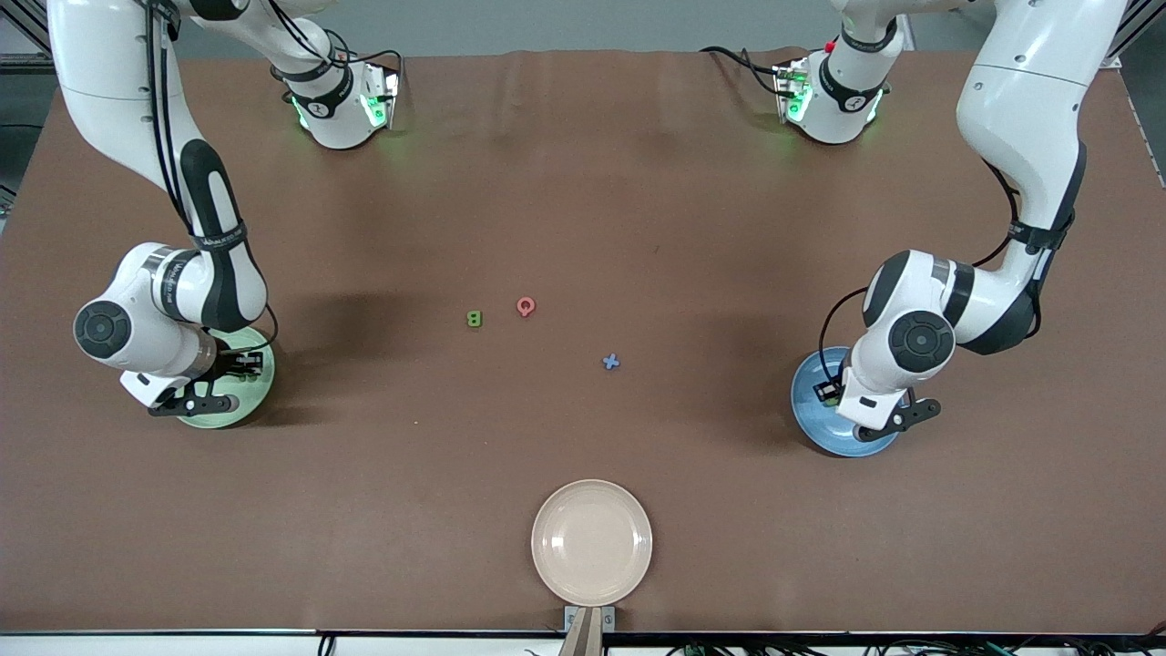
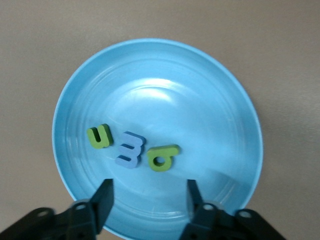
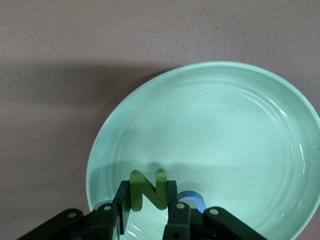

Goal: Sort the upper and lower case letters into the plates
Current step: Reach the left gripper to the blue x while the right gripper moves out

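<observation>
Sorting small flat toy letters, light and stiff, thin enough to slip from a loose pinch; best taken across the flat faces or across a straight stroke, edge up, with jaws set low to the counter (image 1: 583, 182). Hovering over the blue plate (image 2: 235, 100), the left gripper (image 2: 149, 192) with jaws parted and nothing between them; lying in that plate a green u (image 2: 99, 136), a blue m (image 2: 130, 149) and a green b (image 2: 163, 157), close together, the m touching or nearly touching its neighbours. Hanging over the pale green plate (image 3: 240, 130), the right gripper (image 3: 148, 207) with jaws clenched on a green N (image 3: 148, 189), held upright just above the plate's floor; beside it on the plate a blue letter (image 3: 192, 200), mostly hidden, likely the G.

Lying loose on the counter, between the two plates and well apart from both: a green B (image 1: 474, 318), just beside it toward the blue plate a pink-red Q (image 1: 526, 306), and a blue x (image 1: 610, 362), nearer to the front camera than the Q. Sitting well apart from those letters, nearer to the front camera than the x, a cream-beige plate (image 1: 591, 542), bare and no part of the sorting. Nothing standing in the way of the three loose letters; only the B and Q close enough that wide jaws might nudge one while taking the other.
</observation>
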Robot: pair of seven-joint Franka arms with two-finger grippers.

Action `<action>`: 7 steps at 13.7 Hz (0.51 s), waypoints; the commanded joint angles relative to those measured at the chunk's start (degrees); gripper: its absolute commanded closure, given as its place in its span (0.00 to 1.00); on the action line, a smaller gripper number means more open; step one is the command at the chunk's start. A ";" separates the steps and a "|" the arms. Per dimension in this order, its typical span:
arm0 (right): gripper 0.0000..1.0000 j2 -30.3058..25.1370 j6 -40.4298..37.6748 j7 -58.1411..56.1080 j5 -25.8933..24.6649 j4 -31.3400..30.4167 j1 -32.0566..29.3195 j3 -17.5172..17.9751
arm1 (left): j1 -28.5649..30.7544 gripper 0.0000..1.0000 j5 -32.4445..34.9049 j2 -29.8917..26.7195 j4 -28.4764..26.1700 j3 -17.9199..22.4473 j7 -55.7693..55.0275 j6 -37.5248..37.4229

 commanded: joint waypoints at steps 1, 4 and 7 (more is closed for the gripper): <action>0.78 0.39 0.00 -1.53 0.80 0.38 -1.55 1.21 | -2.69 0.00 -0.76 -1.01 1.30 -1.76 -2.31 -0.14; 0.69 0.48 -0.18 -1.53 1.15 0.20 -1.63 1.47 | -8.66 0.00 -0.93 0.82 5.94 -4.23 -13.19 -0.14; 0.00 -1.97 -5.07 -1.71 1.06 0.55 -0.93 1.39 | -19.03 0.00 -0.33 7.94 14.04 -4.14 -28.76 -0.14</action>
